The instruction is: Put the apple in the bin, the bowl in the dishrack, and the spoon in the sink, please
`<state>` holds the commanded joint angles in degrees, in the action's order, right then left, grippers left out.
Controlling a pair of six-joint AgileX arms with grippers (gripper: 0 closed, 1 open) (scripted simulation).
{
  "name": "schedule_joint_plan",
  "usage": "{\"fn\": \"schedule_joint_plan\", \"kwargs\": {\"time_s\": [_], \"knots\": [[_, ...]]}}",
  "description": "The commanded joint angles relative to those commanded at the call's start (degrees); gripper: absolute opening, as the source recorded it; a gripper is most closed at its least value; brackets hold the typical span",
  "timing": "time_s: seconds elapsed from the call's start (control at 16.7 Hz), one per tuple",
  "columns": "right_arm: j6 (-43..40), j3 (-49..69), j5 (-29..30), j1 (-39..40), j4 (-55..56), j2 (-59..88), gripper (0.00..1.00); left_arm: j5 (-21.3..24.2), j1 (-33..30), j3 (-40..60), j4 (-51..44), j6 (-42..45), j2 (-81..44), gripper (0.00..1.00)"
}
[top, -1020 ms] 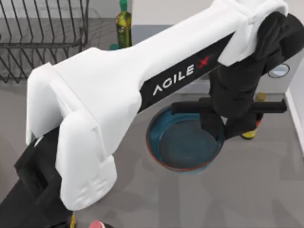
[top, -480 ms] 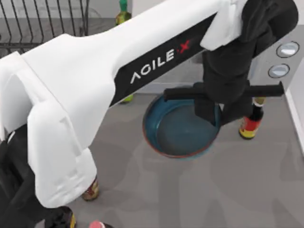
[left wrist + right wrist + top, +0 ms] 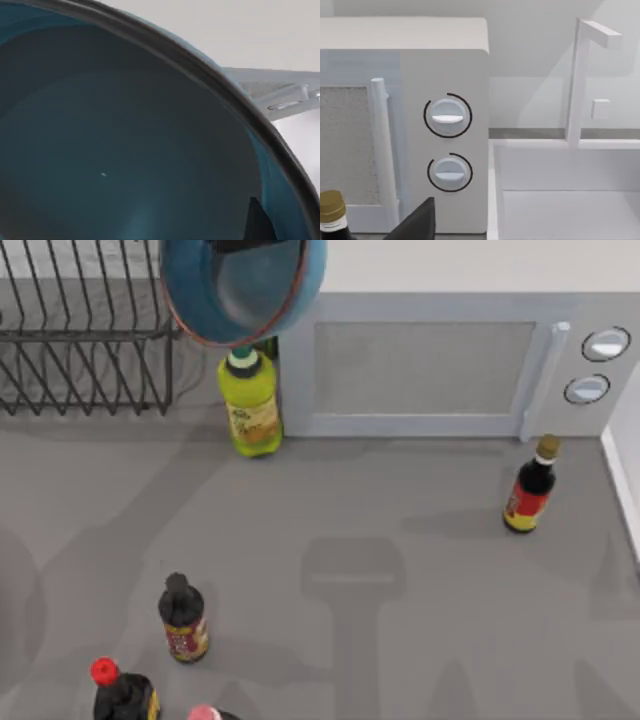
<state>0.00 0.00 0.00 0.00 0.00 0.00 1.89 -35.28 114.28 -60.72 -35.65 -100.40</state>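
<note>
The bowl [image 3: 243, 285] is off the counter and held high at about 11 o'clock in the top view, tilted, its teal inside facing the camera, just right of the dishrack [image 3: 85, 340] and above a yellow-green bottle [image 3: 250, 405]. It is not yet in the rack. In the left wrist view the bowl's inside [image 3: 115, 150] sits right against the camera, so I judge the left gripper to be clamped on the bowl's rim, though its fingers are not plainly seen. A dark sliver at the frame edge of the right wrist view may be the right gripper [image 3: 417, 222]; whether its fingers are apart or together I cannot tell. That view faces the microwave [image 3: 440, 125] dials and the white sink [image 3: 560, 200] beside it, at about 3 o'clock on the table. A soy bottle [image 3: 530, 490] stands at 3 o'clock and three small bottles at 7 o'clock. Progress, as a judgement: the bowl step is under way, with lowering into the rack and release left. Apple and spoon cannot be assessed here.
</note>
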Motion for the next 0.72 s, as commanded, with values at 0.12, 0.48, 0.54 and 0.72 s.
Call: {"fn": "schedule_joint_plan", "kwargs": {"time_s": [0.12,0.48,0.54,0.72], "knots": [[0.00,0.00,0.00,0.00,0.00,0.00,1.00,1.02,7.66,-7.85,9.30,5.55,10.62,0.00],[0.00,0.00,0.00,0.00,0.00,0.00,1.00,5.62,31.19,-33.23,34.51,23.49,38.55,0.00],[0.00,0.00,0.00,0.00,0.00,0.00,1.00,6.45,34.48,-37.04,37.70,26.24,41.61,0.00],[0.00,0.00,0.00,0.00,0.00,0.00,1.00,8.62,42.09,-46.21,44.81,32.95,47.34,0.00]]}}
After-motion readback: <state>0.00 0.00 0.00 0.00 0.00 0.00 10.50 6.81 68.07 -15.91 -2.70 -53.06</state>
